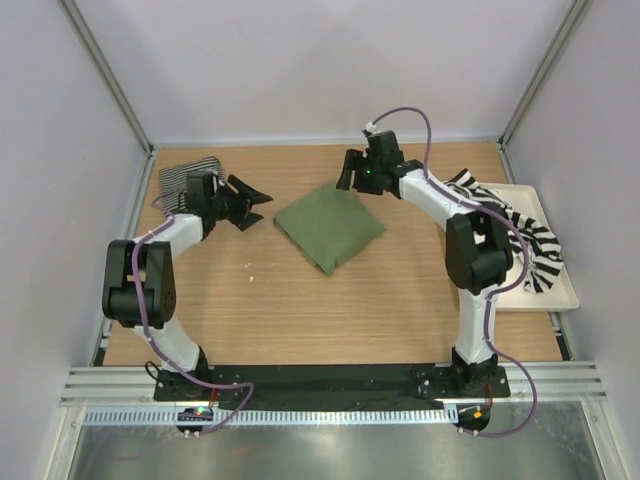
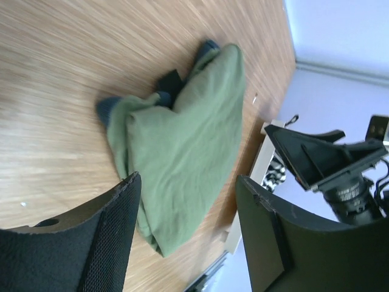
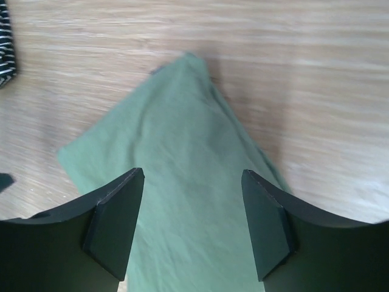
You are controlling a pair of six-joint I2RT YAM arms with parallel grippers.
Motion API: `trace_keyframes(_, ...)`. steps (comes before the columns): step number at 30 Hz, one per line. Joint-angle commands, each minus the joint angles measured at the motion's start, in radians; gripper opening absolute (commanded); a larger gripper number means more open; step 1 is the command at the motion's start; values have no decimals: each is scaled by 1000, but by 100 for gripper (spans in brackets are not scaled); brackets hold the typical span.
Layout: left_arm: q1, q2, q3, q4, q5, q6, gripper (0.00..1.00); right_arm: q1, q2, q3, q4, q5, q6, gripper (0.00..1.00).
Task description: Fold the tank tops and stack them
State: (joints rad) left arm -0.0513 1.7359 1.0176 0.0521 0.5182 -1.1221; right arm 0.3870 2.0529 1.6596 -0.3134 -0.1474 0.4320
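Looking soft and floppy, the green tank top [image 1: 330, 228] needs a pinch at its folded edge. Both open and empty: left gripper [image 2: 187, 179] at nine o'clock, right gripper [image 3: 193, 173] at one.

A folded tank top [image 1: 330, 228] lies at the middle of the desk [image 1: 300, 310], with the left tool [image 1: 257, 207] at its 9 o'clock and the right tool [image 1: 362, 182] at 1 o'clock. A second tank top [image 1: 183, 174] sits at 10 o'clock, and a third tank top [image 1: 522, 236] lies on the tray [image 1: 562, 296] at 3 o'clock.

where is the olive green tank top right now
In the top view, the olive green tank top lies folded mid-table, between the left hand and the right hand.
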Motion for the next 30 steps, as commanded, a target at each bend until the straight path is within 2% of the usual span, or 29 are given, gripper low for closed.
trace_keyframes(1,-45,-78,-22,-49,-56,97,64,-37,-100,-90,45,12,-36,72)
trace_keyframes(5,-90,-114,-42,-92,-105,123,64,-53,-105,-187,54,11,-39,72)
trace_keyframes(10,-108,-151,-51,-135,-129,157,63,-63,-56,-182,7,-35,-56,71)
trace_keyframes(13,-113,-174,-53,-159,-136,177,63,-63,-51,-202,5,-113,-39,70)
trace_keyframes(17,-114,-193,-45,-201,-144,205,63,-53,-138,-369,71,-242,23,69)
trace_keyframes(23,-139,-200,-19,-247,-172,229,63,7,-327,-555,63,-221,73,68)
trace_keyframes(27,-182,-191,13,-271,-188,249,63,4,-410,-555,-22,-72,38,71)
trace_keyframes(30,-246,-177,53,-296,-181,263,59,-3,-434,-520,-61,-72,25,70)
